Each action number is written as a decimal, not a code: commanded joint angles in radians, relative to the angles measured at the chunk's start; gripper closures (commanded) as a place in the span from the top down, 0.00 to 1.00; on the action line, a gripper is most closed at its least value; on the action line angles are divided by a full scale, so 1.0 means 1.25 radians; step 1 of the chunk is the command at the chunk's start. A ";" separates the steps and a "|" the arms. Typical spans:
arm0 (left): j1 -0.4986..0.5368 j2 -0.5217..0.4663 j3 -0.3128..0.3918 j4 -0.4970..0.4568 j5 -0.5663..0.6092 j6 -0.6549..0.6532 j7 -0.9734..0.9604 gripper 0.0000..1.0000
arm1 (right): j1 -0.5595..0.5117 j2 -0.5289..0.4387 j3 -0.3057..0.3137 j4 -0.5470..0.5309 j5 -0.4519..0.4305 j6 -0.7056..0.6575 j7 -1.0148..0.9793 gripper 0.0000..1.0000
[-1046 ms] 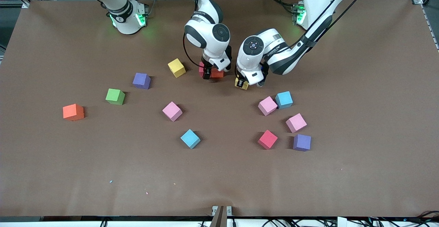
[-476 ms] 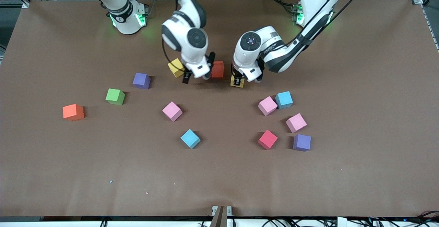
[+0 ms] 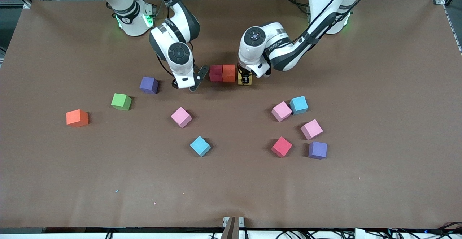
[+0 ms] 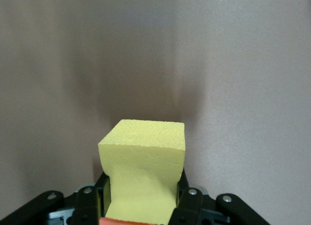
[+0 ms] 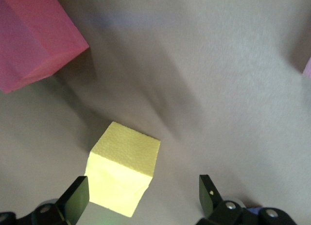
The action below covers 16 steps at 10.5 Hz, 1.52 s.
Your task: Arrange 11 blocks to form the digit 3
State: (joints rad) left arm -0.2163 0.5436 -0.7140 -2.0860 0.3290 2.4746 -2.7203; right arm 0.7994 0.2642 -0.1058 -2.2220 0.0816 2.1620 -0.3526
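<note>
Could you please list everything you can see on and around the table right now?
Red blocks: two; dark red touching an orange one mid-table, brighter red near a purple one.
Orange blocks: two; one in that pair, one toward the right arm's end.
Yellow blocks: two; one held, one on the table.
Pink blocks: three, scattered.
Light blue blocks: two.
Green block: one.
Purple blocks: two.
Table: brown.
Left gripper: shut on a yellow block.
Right gripper: open, over the other.
</note>
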 commanded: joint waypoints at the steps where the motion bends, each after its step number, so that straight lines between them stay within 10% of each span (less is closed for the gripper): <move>1: -0.004 -0.003 0.001 -0.006 -0.014 0.010 -0.046 0.00 | 0.001 -0.044 0.006 -0.053 0.016 0.020 0.053 1.00; 12: -0.043 0.020 0.002 0.000 -0.013 0.011 -0.109 0.00 | 0.028 0.022 0.009 -0.118 0.110 0.169 0.058 1.00; 13: -0.043 0.022 0.003 0.000 -0.013 0.011 -0.109 0.00 | 0.028 0.022 0.009 -0.118 0.110 0.168 0.058 0.43; 14: -0.043 0.023 0.003 0.000 -0.013 0.011 -0.108 0.00 | 0.028 0.021 0.009 -0.118 0.110 0.166 0.059 0.11; 16: -0.043 0.030 0.005 0.002 -0.013 0.011 -0.108 0.01 | 0.024 0.013 0.009 -0.117 0.110 0.157 0.075 0.05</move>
State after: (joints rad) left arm -0.2590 0.5765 -0.7102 -2.0862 0.3142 2.4778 -2.7456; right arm 0.8302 0.2993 -0.0971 -2.3550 0.1968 2.3582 -0.2769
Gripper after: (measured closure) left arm 0.467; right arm 0.410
